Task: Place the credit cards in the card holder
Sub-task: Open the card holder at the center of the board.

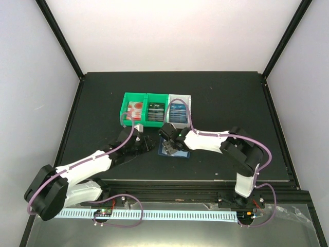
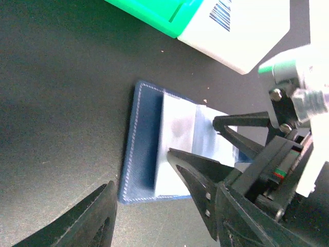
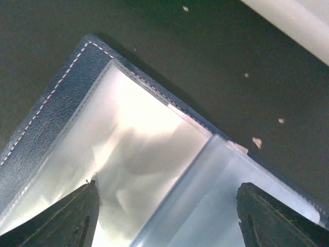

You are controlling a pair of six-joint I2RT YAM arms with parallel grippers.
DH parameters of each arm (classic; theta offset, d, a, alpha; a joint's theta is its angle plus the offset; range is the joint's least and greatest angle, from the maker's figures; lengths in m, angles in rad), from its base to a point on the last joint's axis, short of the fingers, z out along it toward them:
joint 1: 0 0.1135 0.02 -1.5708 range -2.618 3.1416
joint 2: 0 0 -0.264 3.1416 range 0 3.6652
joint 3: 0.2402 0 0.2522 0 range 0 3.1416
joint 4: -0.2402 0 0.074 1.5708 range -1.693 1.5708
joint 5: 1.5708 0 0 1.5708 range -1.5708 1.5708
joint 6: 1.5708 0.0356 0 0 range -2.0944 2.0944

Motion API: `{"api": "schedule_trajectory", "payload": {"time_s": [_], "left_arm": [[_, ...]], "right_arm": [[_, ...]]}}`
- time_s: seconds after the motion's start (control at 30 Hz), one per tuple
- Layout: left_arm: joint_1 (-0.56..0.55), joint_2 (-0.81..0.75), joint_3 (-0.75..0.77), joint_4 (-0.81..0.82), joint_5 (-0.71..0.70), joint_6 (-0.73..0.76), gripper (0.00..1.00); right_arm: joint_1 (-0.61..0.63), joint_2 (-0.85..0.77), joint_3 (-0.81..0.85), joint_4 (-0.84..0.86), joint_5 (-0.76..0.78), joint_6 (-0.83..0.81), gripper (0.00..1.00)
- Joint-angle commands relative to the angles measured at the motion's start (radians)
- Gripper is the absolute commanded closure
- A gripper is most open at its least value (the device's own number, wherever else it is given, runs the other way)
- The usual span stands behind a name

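Card holder, top view: lies open and flat on the dark worktop, just in front of the green-and-white bin, between the two arms. Its left, near and right edges show as a blue strip. Long axis roughly left to right, slightly skewed. Credit cards sit in the bin's three compartments: red-and-white left, dark middle, blue right. Right end effector is directly over the holder. Left end effector is just left of it, low over the worktop.

Left wrist view: holder seen open, pale blue-grey inside facing up. Its dark blue stitched border runs up-down at the left of the picture, and the rest extends rightward under the other arm. The right arm's two dark fingers are spread, with tips over the pale inside; contact not resolvable. One of the left arm's own fingers shows at lower left. Bare worktop at bottom centre, so that end effector is spread and empty.

Right wrist view: one holder corner points to upper left, with stitched edges running diagonally from it. A glossy clear sleeve catches the glare. Own fingers sit wide apart at the bottom corners with nothing gripped. Pale specks lie on the worktop beyond.
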Motion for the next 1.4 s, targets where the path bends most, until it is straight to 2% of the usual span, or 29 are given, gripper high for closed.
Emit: {"api": "schedule_trajectory", "payload": {"time_s": [0.0, 0.23, 0.37, 0.53, 0.63, 0.93, 1.13, 1.37], "left_arm": [[0.041, -0.01, 0.028, 0.017, 0.062, 0.044, 0.46], [0.083, -0.022, 0.12, -0.092, 0.079, 0.147, 0.45], [0.083, 0.001, 0.124, -0.078, 0.125, 0.169, 0.45], [0.084, 0.028, 0.125, -0.028, 0.212, 0.203, 0.45], [0.084, 0.035, 0.125, -0.019, 0.225, 0.217, 0.45], [0.084, 0.051, 0.128, -0.083, 0.135, 0.217, 0.45], [0.098, 0.045, 0.19, -0.173, 0.073, 0.266, 0.45], [0.16, 0.054, 0.349, -0.345, -0.105, 0.41, 0.34]], "right_arm": [[-0.006, -0.071, -0.004, -0.075, -0.031, 0.013, 0.27], [-0.017, -0.139, 0.038, -0.108, -0.07, 0.049, 0.32], [-0.028, -0.151, 0.061, -0.113, -0.088, 0.057, 0.35], [-0.05, -0.147, 0.08, -0.117, -0.127, 0.06, 0.47], [-0.062, -0.146, 0.08, -0.107, -0.157, 0.056, 0.49], [-0.097, -0.134, 0.089, -0.055, -0.349, 0.058, 0.44], [-0.098, -0.099, 0.096, -0.016, -0.457, 0.059, 0.41], [-0.118, -0.018, 0.087, 0.023, -0.493, 0.064, 0.4]]}}
